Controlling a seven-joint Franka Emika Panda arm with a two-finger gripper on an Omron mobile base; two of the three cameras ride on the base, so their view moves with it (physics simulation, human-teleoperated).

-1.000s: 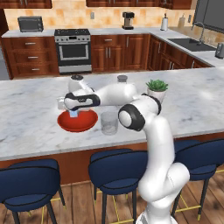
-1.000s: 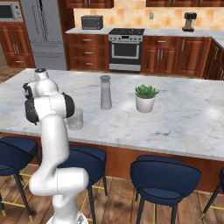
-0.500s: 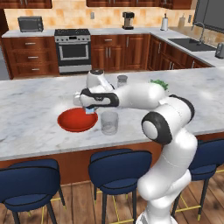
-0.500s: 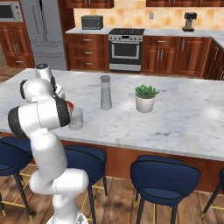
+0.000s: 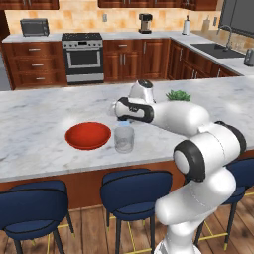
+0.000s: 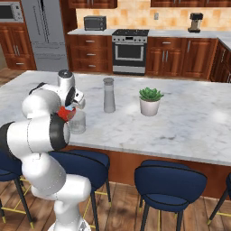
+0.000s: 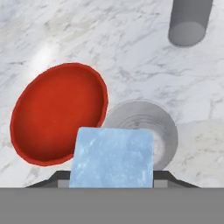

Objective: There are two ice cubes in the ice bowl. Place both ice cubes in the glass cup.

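I hold one ice cube [image 7: 113, 157] in my claw [image 5: 124, 119], the pale blue block clamped between my jaws and hanging directly above the glass cup [image 5: 124, 138]. From my hand camera the cube covers the near part of the cup's round mouth [image 7: 148, 127], and the clear bottom of the tumbler shows behind it. I cannot make out a second cube: the red ice bowl [image 5: 88, 135] looks bare inside, and the cup's contents are partly hidden by the cube I grip.

The bowl sits on the marble island counter [image 5: 39, 114], just beside the cup and to its left in the left base view; their rims look nearly touching in my hand view. In the right base view my own arm covers most of the bowl, and the cup [image 6: 77, 122] stands near the counter's front edge.

Farther back on the counter stands the tall grey shaker [image 6: 108, 95], upright and well apart from the cup. A small potted plant [image 6: 150, 101] sits beyond it to the right.
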